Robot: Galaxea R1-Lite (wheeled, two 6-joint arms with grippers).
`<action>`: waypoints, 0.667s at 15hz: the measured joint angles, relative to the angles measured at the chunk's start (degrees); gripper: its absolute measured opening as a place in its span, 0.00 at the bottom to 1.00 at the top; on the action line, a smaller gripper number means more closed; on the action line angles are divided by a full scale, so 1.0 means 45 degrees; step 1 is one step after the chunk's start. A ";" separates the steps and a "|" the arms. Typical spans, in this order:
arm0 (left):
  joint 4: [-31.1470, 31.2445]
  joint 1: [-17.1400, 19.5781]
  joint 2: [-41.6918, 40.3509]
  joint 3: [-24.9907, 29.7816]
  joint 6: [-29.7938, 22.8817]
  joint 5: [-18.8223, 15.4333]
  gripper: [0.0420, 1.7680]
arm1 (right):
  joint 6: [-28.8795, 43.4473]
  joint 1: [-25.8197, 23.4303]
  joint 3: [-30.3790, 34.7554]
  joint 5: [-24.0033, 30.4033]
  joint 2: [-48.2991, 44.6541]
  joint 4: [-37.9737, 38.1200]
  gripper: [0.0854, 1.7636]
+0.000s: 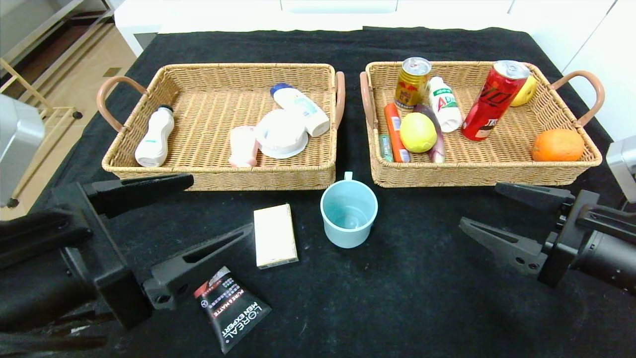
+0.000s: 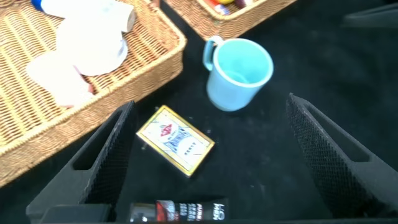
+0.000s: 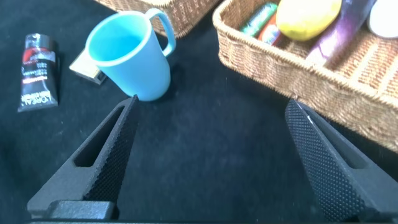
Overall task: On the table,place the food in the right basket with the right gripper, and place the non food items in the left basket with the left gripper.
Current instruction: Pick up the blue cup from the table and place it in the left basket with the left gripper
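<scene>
- All the food I can see is in the right basket (image 1: 591,161) at the upper right of the head picture: the red can (image 1: 492,102) leans there, the lemon (image 1: 418,132) sits beside the orange sausage (image 1: 396,133).
- 3 things wait on the black table (image 1: 422,278): the blue mug (image 1: 349,213) in the middle, the cream box (image 1: 275,235) just left of it, and the black tube (image 1: 232,307) at the lower middle.
- So I think my next job is for the left claw (image 1: 211,214). Its 2 fingers are spread wide and hold nothing.
- The box lies between those fingers in the left wrist picture, so I would take it first.
- I would go straight down, put 1 finger on each long side, then squeeze softly. It is flat, so I must get low or it may slip.
- Then I lift it over the rim of the left basket (image 1: 119,164), clear of the white bottles.
- The right claw (image 1: 479,209) rests at the lower right, spread wide and empty. I would leave it there.
</scene>
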 joint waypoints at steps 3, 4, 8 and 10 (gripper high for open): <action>0.1468 -0.0030 0.0780 -0.1392 0.0073 0.0851 0.97 | 0.0000 0.0005 0.0125 -0.0024 -0.0038 -0.0008 0.96; 0.2230 -0.0049 0.1086 -0.1948 0.0062 0.1119 0.97 | 0.0005 0.0005 0.0135 -0.0024 -0.0070 -0.0008 0.96; 0.4738 -0.0390 0.2427 -0.4502 -0.0062 0.2809 0.97 | 0.0024 -0.0035 0.0111 -0.0049 -0.0222 -0.0005 0.96; 0.5987 -0.0680 0.3156 -0.6090 -0.0160 0.3495 0.97 | 0.0033 -0.0043 0.0111 -0.0054 -0.0260 -0.0005 0.96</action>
